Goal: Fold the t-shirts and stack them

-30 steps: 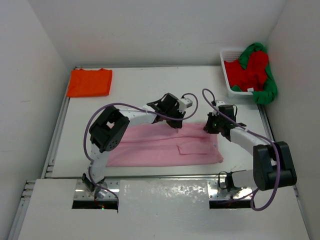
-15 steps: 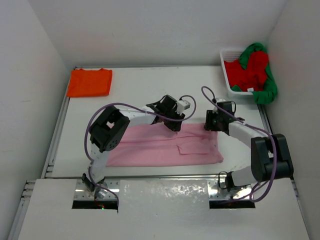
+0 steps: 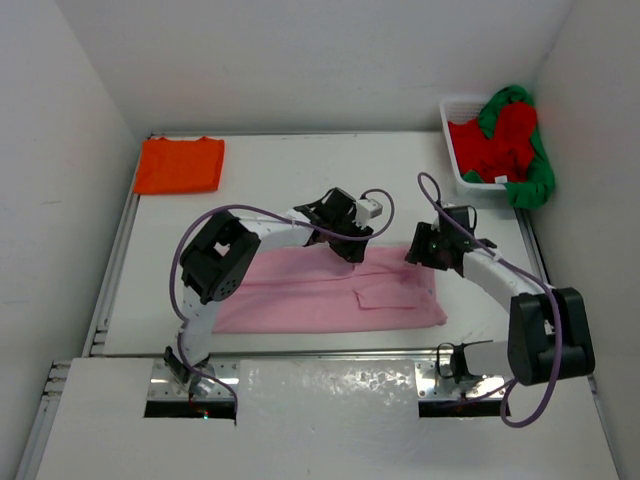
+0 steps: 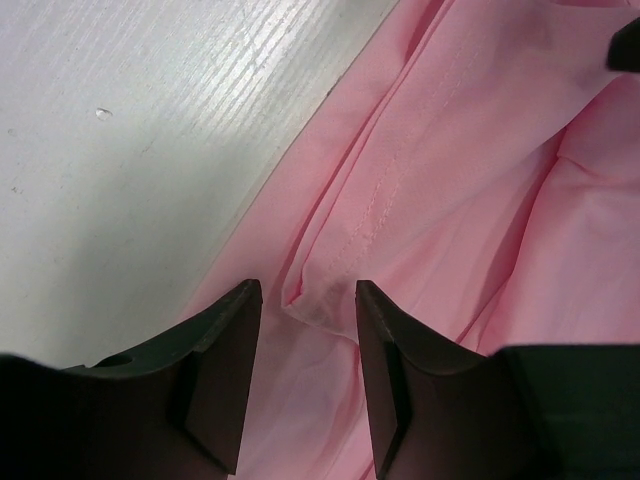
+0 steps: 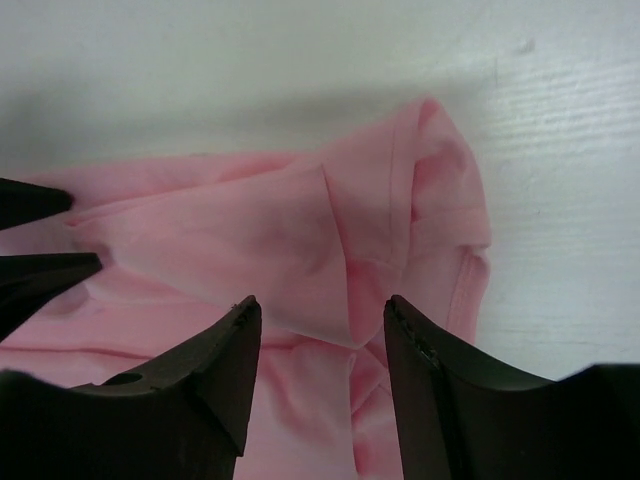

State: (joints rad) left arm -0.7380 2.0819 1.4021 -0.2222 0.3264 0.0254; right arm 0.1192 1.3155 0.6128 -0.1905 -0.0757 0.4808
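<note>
Pink t-shirt (image 3: 330, 295): lies flat in a long band, left to right, on the near half of the white table (image 3: 280, 180); a small rectangular flap lies on its right half.
Far edge of the pink t-shirt: rumpled into ridges under both grippers; the wrist views show stitched seams and a bunched corner at the right end.
Left gripper (image 3: 351, 246): low over the far edge near the shirt's middle, jaws apart; a ridge of pink cloth shows in the gap between its 2 fingers (image 4: 215, 370) and is not pinched.
Right gripper (image 3: 419, 252): low over the shirt's far right corner, jaws apart and a little wider; pink cloth lies below the gap, nothing is clamped.
Contact with cloth: cannot tell whether any fingertip touches it.
Orange t-shirt (image 3: 180, 165): a folded rectangle at the far left corner of the table, well apart from the pink one.
Red t-shirt (image 3: 495, 140): heaped in the white mesh basket (image 3: 452, 140) at the far right.
Green t-shirt (image 3: 535, 175): draped over the basket's far and right rim, around the red one.
</note>
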